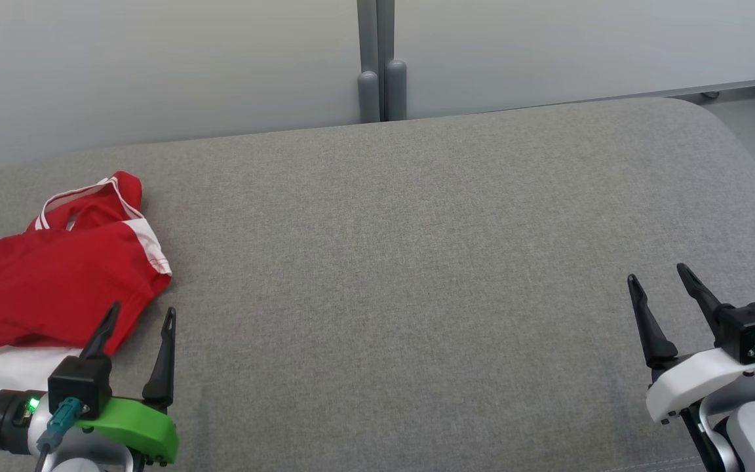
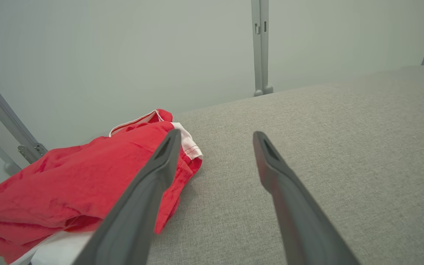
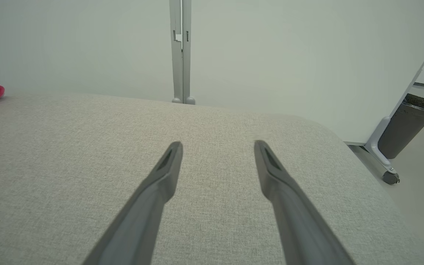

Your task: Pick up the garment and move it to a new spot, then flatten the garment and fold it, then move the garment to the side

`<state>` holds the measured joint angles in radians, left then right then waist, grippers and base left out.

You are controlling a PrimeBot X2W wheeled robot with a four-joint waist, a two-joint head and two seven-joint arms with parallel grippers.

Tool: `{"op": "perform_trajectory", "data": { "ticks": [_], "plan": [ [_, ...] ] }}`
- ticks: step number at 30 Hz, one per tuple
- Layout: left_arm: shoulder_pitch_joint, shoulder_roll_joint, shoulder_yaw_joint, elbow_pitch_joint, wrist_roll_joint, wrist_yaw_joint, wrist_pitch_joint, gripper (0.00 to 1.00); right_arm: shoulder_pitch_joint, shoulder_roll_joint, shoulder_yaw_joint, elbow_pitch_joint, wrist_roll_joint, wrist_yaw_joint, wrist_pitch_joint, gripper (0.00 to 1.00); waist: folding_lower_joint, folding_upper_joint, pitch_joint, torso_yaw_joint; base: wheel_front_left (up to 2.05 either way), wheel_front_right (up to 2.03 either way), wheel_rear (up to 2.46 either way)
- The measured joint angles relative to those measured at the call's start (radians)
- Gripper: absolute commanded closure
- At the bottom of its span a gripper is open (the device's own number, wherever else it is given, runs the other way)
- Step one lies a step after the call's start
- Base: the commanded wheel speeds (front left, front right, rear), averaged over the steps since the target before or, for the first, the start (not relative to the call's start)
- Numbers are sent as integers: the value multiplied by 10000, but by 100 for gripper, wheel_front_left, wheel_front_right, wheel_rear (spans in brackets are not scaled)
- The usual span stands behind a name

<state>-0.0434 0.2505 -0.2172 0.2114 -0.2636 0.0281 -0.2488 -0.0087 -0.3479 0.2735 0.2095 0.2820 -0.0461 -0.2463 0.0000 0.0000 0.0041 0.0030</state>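
Step in hand: the first one, the pick-up; I judge it not yet begun, since nothing grips the cloth
Task's thing: crumpled red garment with white trim and a white panel (image 1: 56, 275), heaped at the far left of the grey woven-fabric padded surface (image 1: 417, 262); part of it runs off the head view's left edge
Left arm: left gripper (image 1: 142, 308) sits low at the near left, pointing away from the robot; its two dark fingers are spread, with nothing between them
Left arm vs cloth: one finger crosses in front of the garment's near edge, the other stands over bare grey fabric; whether the first touches the cloth cannot be told
Right arm: right gripper (image 1: 657, 273) at the near right, fingers likewise spread and holding nothing, well apart from the garment, near the surface's rounded right end
Next move, as I read it: the left gripper should shift left and lower so both fingers straddle a thick fold, then close
Handling: limp cloth; a bunched fold should hold better than a single hem
Risk: a thin pinch may slip, or the trailing part may drag
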Motion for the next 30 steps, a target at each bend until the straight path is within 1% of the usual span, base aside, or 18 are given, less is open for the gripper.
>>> {"op": "perform_trajectory", "data": {
  "ticks": [6, 10, 17, 22, 30],
  "plan": [
    [9, 12, 94, 157, 92, -17, -2, 0, 11, 0, -15, -29, -104, -2, -38, 0, 0, 0, 1, -1, 0, 0, 0],
    [16, -81, 274, 370, -209, -69, -2, 0, 20, 0, -69, -38, -104, 0, -38, 0, 0, 0, 10, 4, 0, 0, 0],
    [15, -173, 476, 431, -343, -150, -2, 0, 45, 0, -157, -46, -104, 2, -38, 0, 0, 0, 11, 59, 0, 0, 0],
    [12, -280, 462, 504, -343, -291, -2, 0, 205, -56, -303, -88, -105, 2, -38, 0, 0, 0, 9, 254, 0, 0, 0],
    [-8, -424, 585, 577, -341, -295, -2, 0, 205, -71, -320, -192, -194, 35, -38, 0, 0, 0, -15, 772, 0, 0, 0]
  ]
}}
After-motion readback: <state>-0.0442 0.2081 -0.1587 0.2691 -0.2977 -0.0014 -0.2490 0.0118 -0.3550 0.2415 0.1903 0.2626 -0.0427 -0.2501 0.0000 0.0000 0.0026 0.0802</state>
